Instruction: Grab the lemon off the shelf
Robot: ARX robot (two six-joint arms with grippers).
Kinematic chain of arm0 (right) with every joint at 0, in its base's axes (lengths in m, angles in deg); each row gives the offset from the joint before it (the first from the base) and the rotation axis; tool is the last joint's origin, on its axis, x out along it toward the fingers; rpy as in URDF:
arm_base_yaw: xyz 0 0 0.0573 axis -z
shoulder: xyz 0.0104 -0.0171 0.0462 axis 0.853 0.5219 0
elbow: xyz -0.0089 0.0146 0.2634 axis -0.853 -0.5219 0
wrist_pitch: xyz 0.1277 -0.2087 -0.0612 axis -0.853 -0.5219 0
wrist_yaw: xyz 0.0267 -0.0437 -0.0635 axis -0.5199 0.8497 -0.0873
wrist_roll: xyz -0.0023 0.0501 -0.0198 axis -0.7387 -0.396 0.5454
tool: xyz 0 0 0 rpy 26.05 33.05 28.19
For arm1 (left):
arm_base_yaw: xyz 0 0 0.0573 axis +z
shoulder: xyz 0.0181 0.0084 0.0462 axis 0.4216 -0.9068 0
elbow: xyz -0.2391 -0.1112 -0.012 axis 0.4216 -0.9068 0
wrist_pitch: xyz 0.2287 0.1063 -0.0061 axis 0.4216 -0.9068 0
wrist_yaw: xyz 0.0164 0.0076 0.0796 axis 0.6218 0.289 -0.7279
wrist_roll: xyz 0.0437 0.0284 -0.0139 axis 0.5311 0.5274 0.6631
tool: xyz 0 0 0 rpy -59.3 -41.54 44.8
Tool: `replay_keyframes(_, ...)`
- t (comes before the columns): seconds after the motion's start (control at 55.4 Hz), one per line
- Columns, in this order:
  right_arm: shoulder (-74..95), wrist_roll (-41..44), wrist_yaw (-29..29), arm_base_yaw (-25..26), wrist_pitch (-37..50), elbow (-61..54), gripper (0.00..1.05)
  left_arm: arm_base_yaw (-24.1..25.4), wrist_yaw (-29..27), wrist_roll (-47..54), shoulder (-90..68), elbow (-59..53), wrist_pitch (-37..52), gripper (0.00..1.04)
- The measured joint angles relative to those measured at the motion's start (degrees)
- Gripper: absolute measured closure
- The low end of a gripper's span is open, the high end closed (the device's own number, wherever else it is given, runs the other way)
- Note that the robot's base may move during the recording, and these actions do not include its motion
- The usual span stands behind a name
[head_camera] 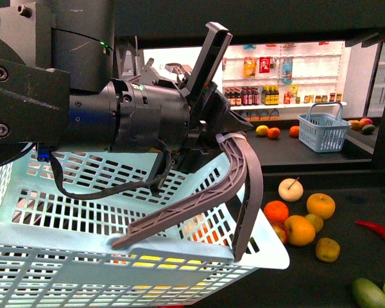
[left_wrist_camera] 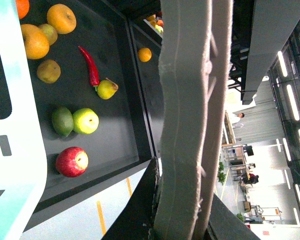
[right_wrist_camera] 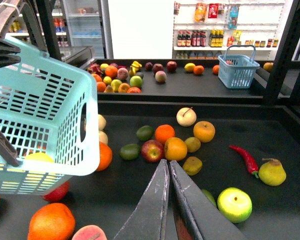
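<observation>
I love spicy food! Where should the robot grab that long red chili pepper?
Grip the long red chili pepper across its middle, from straight above: it lies flat on the black shelf tray, with bare space either side of its middle.

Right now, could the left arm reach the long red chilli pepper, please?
Probably not: the left gripper is shut on the grey handle of the pale blue plastic basket; the chilli lies uncovered.

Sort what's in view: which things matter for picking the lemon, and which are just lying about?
Job: shelf, left gripper on the basket handle, right gripper, lemon if that yellow fruit at the basket wall is it.
Lying about: red chilli, green apple, pear, red apple, blue basket.
</observation>
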Motion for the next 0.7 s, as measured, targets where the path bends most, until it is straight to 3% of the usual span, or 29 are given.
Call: replay_keyframes(0.704,-13.5,0.0,0.0,0.0,-13.4,0.0,0.98,0.0,-0.1,0.0,0.0,0.0,0.0,0.95)
